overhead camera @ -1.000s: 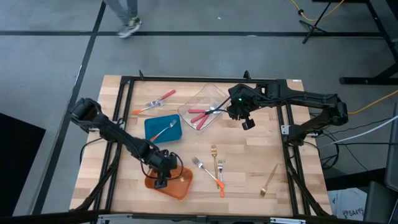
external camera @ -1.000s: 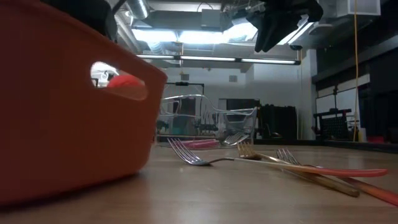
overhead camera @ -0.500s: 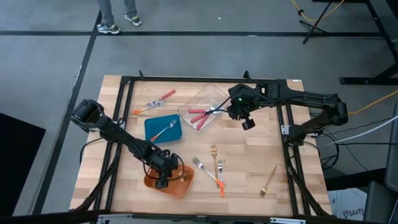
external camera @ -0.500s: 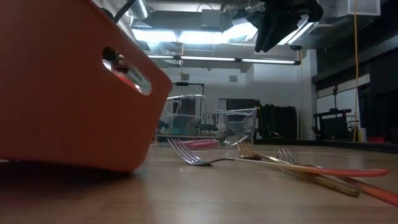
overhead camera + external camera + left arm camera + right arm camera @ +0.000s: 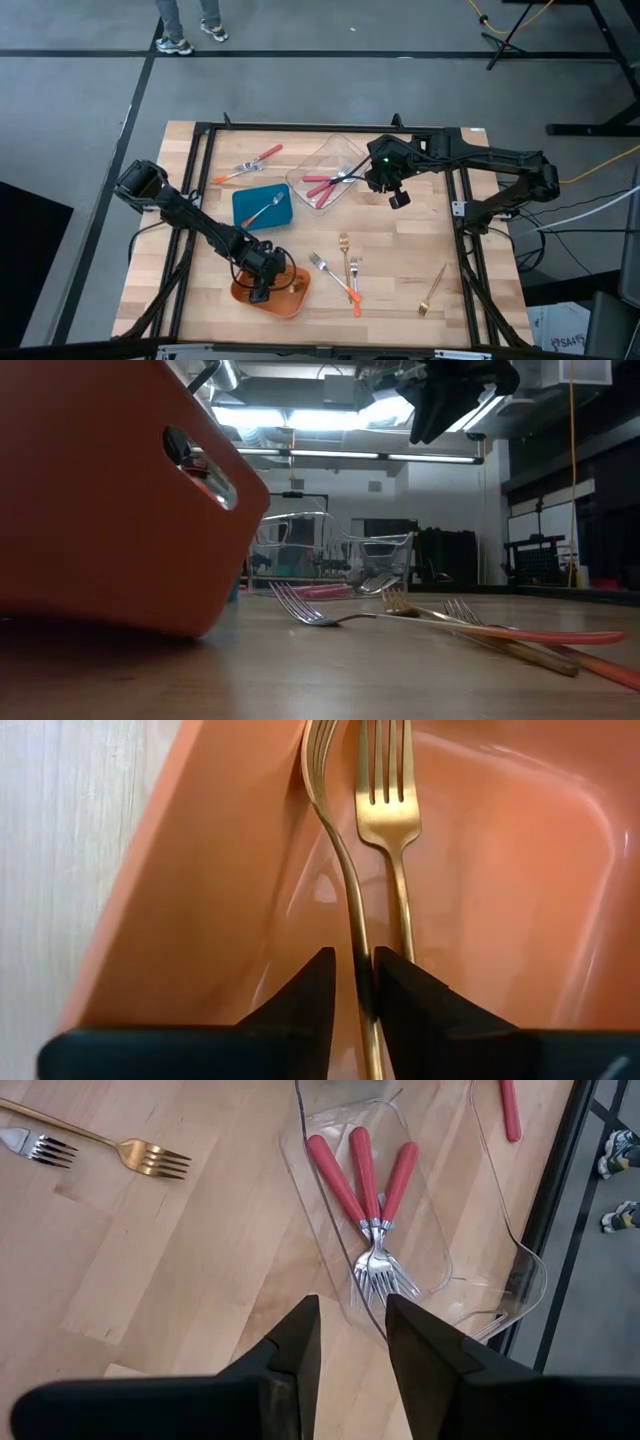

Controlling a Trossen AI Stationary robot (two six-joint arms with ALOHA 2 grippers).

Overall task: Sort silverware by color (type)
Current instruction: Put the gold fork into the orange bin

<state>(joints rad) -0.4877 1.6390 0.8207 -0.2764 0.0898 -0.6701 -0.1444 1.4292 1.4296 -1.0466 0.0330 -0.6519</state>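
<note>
The left gripper (image 5: 350,988) sits inside the orange bin (image 5: 180,900), its jaws loosened around a gold fork (image 5: 345,870), likely dropping it beside another. The right gripper (image 5: 350,1342) hovers over the clear tray (image 5: 520,1270), jaws parted and empty.

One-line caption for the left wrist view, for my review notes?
Left hand over the orange container, fingers astride one gold fork lying beside a second gold fork.

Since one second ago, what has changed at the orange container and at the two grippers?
The orange container tipped: in the low view its near edge lifted off the table. The left gripper, inside it, has begun to part its fingers around a gold fork lying beside a second gold fork. The right gripper stayed above the clear tray; loose forks unchanged.
</note>
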